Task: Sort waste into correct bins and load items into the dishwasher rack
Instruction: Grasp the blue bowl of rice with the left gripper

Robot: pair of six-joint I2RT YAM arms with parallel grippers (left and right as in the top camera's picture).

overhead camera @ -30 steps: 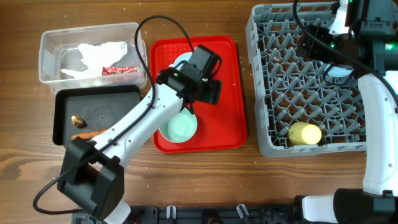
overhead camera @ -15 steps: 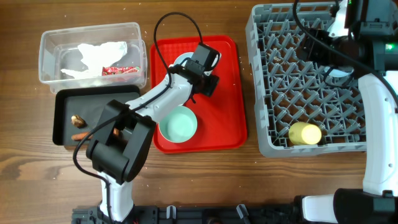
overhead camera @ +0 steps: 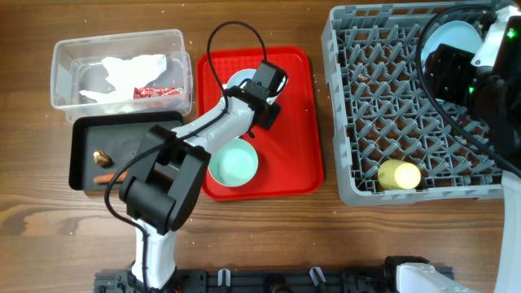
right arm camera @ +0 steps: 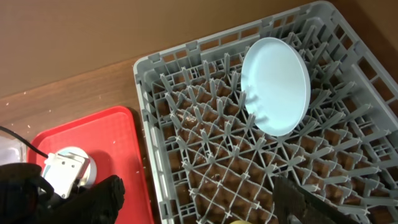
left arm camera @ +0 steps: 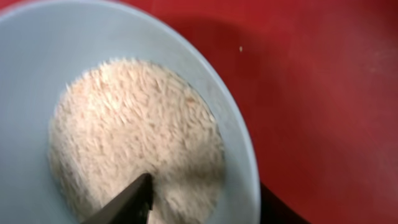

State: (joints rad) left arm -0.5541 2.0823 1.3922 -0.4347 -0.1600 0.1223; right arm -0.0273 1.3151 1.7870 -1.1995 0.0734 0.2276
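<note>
Rice bowl (left arm camera: 239,149) sits at the back of the red tray (overhead camera: 297,122), loose rice (left arm camera: 137,137) heaped in its middle. Left gripper (overhead camera: 262,96) is right above it, one finger (left arm camera: 127,202) over the grains; jaws partly open, whether moving can't tell. Second bowl (overhead camera: 234,163) is near the tray's front edge, with bare red floor to the right of both. A strip of wood table (overhead camera: 269,236) separates tray and rack (overhead camera: 391,106). Plate (right arm camera: 277,84) stands upright in the back pegs, yellow cup (overhead camera: 399,173) in the front row. Right gripper (overhead camera: 446,72) is over the rack near the plate, not touching; jaws open. Clear tub (overhead camera: 61,57) and black tub (overhead camera: 81,150) sit left of the tray, close together.
</note>
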